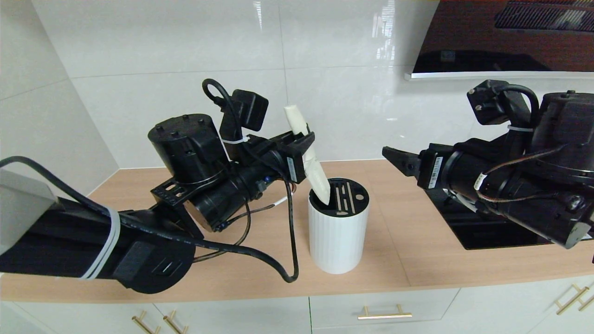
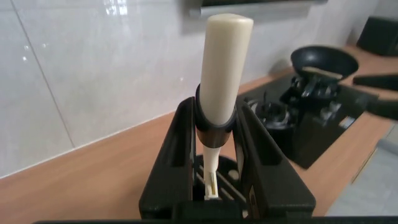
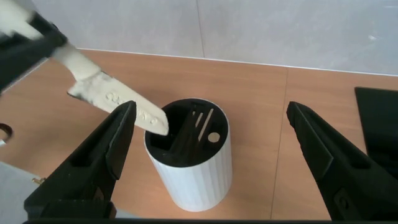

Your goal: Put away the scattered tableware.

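Our left gripper (image 1: 304, 141) is clamped on the cream knife (image 1: 317, 174) by its handle; the blade tilts down, tip at the top opening of the white ribbed knife holder (image 1: 338, 236) on the wooden counter (image 1: 408, 250); our right gripper (image 1: 397, 162) hangs near the knife holder, fingers spread apart.

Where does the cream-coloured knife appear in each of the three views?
Head view: cream-coloured knife at centre, tip entering the white ribbed cylindrical holder.
Left wrist view: handle upright at centre.
Right wrist view: blade slanting into the holder.
Shared landmark: the holder.
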